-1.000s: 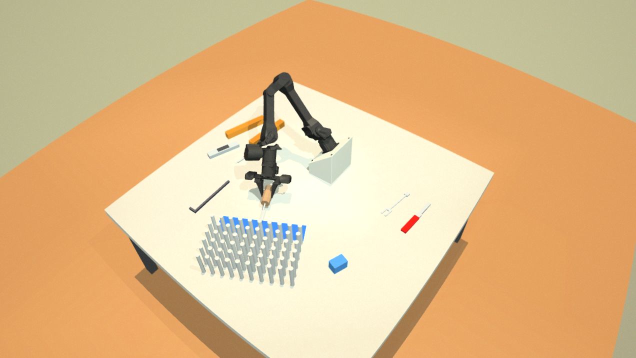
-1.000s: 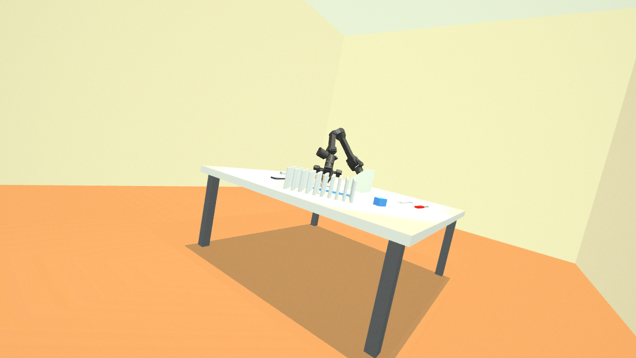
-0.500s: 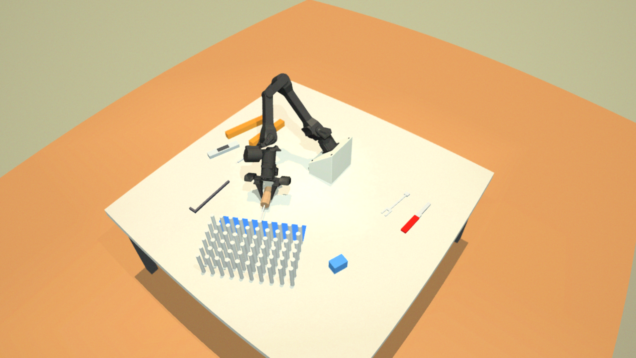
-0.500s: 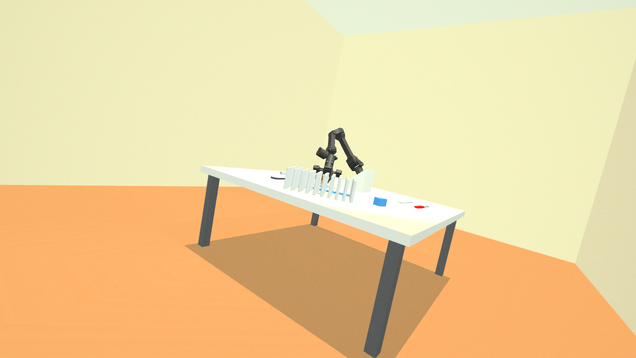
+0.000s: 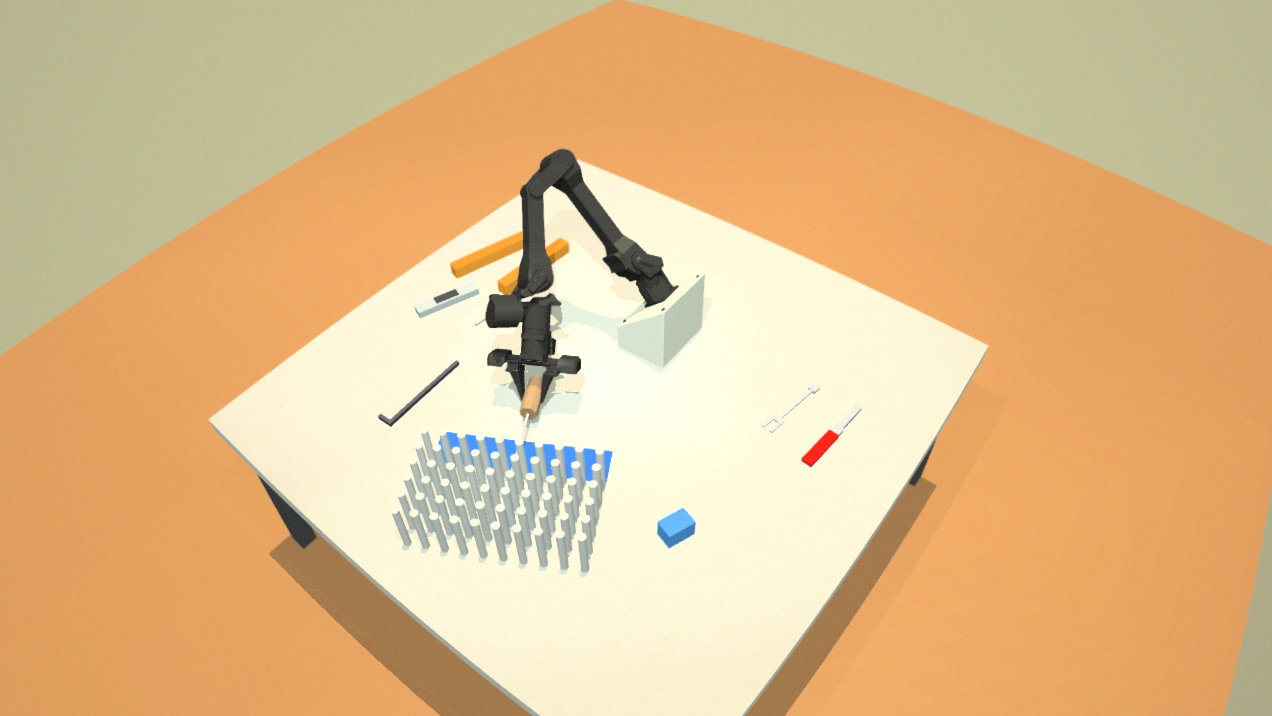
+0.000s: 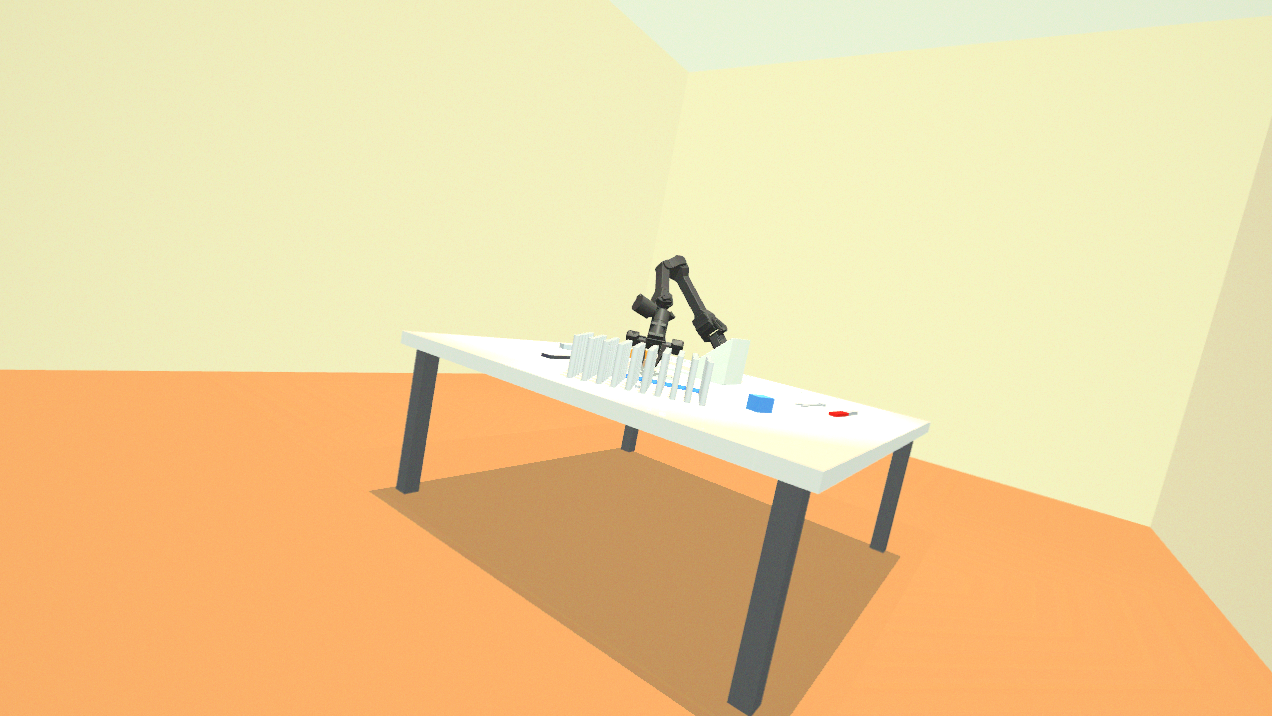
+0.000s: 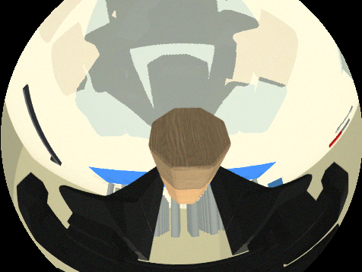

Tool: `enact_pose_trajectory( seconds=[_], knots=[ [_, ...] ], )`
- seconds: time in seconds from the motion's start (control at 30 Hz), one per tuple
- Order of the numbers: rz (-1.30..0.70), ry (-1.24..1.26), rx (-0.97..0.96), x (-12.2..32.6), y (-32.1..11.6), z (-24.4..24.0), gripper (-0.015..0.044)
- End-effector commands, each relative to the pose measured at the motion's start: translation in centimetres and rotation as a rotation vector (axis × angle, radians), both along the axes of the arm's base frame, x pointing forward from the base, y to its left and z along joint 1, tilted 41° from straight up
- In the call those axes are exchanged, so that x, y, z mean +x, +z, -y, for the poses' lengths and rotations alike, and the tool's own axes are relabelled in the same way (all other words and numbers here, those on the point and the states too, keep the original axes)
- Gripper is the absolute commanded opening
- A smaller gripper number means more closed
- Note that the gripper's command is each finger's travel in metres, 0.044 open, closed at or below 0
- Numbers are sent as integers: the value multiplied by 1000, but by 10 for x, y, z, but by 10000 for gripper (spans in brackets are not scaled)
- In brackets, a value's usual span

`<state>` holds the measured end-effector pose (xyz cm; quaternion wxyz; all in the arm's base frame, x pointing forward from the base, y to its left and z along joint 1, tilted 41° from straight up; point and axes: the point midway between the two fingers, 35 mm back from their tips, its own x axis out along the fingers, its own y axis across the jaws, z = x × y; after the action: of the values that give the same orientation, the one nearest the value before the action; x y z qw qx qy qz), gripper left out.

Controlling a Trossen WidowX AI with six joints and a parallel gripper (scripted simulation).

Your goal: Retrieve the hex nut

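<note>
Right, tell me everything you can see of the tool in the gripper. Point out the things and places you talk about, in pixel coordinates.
The tool (image 5: 531,396) (image 7: 189,138) has a faceted, wood-look handle, tan with a browner end face, clamped between the gripper's (image 5: 531,402) (image 7: 189,190) fingers. A thin, pale shaft slants down from it toward the blue strip (image 5: 608,464) (image 7: 100,172). I can't make out its tip.

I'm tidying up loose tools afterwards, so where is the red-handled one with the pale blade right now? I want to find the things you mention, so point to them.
In the top view, the red-handled tool (image 5: 819,448) (image 6: 839,413) (image 7: 335,139) lies on the table's right side, beside the thin forked tool (image 5: 792,408) (image 6: 810,405).
</note>
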<state>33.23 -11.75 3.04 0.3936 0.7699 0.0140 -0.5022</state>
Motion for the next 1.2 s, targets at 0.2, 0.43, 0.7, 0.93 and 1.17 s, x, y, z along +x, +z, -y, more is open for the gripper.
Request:
enact_pose_trajectory(
  seconds=[0.2, 0.43, 0.7, 0.93, 1.17],
  knots=[
    [6, -1, 1, 9, -1, -2, 0],
    [7, -1, 1, 13, -2, -3, 0],
    [7, -1, 1, 18, -3, -5, 0],
    [7, 0, 1, 22, -5, -6, 0],
    [8, 0, 2, 26, -6, -8, 0]
  ],
)
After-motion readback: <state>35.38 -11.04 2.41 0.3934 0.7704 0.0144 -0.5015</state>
